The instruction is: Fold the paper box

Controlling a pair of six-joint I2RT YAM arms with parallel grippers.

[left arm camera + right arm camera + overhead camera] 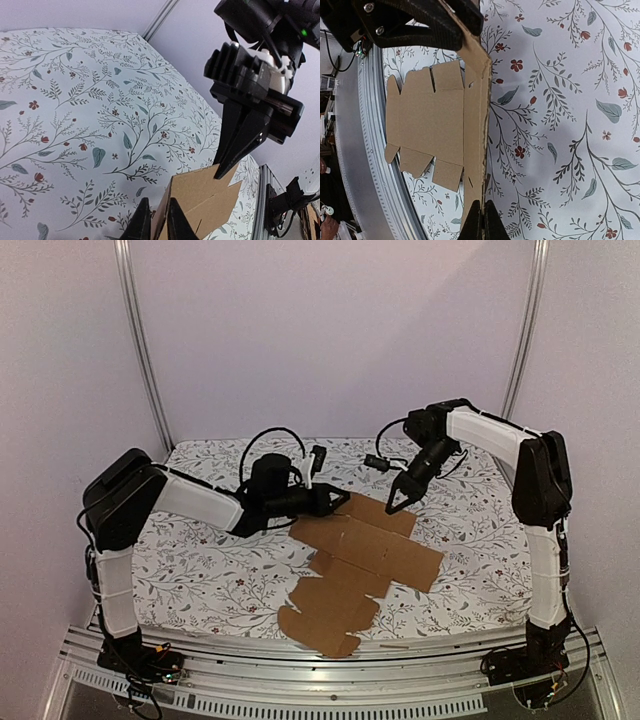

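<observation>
the left arm [200,502] reaches in across the flowered counter [200,575] and puts the left hand [338,502] at the far left corner of the paper box [365,552]. in the left wrist view its fingers [141,225] stand on either side of a lifted card edge, with a thin gap showing. whether they pinch it or have let go, i cannot tell.

the paper box is a flat brown cut-out sheet, not yet a box. it lies a little right of the counter's middle. most of it is spread flat toward the arm bases, and its rounded flaps are nearest the front rail [300,670]. only the far strip is tipped up off the counter. that strip's long axis runs left to right, from one hand to the other.

the right hand [394,506] comes down steeply onto the right end of that strip. it is clenched. in the right wrist view the thin edge runs straight into its closed tips, so i judge it is grasping the card.

both hands sit at opposite ends of the same raised strip, about equally near it, and the rest of the sheet lies on their near side. the fold likely has to swing the strip about its left-right crease with both ends moving together, or the card will twist.
</observation>
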